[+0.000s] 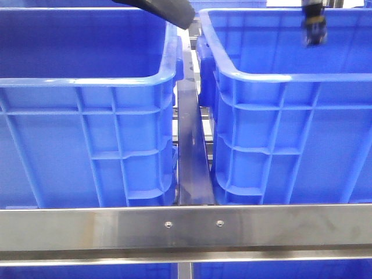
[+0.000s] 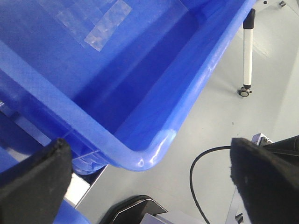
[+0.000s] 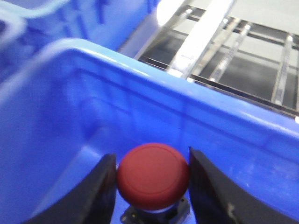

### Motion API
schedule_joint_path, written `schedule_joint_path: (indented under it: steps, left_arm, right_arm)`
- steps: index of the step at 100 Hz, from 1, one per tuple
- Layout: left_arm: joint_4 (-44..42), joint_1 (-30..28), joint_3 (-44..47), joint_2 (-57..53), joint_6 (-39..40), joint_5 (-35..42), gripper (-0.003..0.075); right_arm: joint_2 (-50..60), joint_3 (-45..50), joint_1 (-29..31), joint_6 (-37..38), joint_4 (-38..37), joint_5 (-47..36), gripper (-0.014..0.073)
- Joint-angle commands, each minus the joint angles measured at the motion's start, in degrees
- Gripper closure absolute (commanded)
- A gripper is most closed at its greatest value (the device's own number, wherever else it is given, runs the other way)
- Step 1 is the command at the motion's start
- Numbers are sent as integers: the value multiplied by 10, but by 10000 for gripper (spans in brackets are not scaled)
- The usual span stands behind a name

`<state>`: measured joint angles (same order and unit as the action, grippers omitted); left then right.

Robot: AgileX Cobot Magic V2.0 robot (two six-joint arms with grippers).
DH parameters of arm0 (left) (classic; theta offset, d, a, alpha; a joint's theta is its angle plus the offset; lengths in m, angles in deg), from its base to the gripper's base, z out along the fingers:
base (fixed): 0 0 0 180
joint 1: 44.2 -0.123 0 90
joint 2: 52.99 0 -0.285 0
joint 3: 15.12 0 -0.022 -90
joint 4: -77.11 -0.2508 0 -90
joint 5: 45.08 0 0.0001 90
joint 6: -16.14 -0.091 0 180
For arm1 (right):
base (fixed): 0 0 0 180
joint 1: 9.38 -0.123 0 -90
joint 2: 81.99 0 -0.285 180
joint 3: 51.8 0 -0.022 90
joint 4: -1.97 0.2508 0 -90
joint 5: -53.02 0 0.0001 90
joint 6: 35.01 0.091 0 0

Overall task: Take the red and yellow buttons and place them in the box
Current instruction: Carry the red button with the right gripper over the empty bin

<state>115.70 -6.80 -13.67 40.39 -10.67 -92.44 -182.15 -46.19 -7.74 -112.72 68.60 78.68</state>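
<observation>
A red button [image 3: 153,176] with a round domed cap on a dark base sits between the fingers of my right gripper [image 3: 152,155], which is shut on it over the inside of a blue crate [image 3: 56,116]. In the front view that gripper [image 1: 314,36] hangs over the far side of the right crate [image 1: 279,75]. My left gripper [image 2: 148,142] is open, its pads [image 2: 37,172] wide apart and empty, above a corner of the left crate [image 2: 154,140]. No yellow button is in view. Which crate is the box, I cannot tell.
A steel rail [image 1: 192,151] runs between the two crates and a steel bar [image 1: 186,226] crosses in front. My left arm [image 1: 165,11] reaches over the left crate [image 1: 87,75]. A cable [image 2: 196,172] and a castered leg [image 2: 247,56] are on the floor. A wire rack [image 3: 243,56] lies beyond the crate.
</observation>
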Motion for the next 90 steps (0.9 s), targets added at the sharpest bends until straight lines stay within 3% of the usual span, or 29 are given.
schedule_joint_path:
  steps: [1, 52, 90]
  left_arm:
    - [28, 5, -19, -22, 1, 16, 79]
    - [28, 5, -19, -22, 1, 21, 79]
    - [28, 5, -19, -22, 1, 22, 79]
  right_arm:
    - [-3, -21, 3, -41, 81, -40, 337]
    - [-126, -21, 3, -373, 425, -24, 337]
    - [-143, -21, 3, -391, 433, -8, 337]
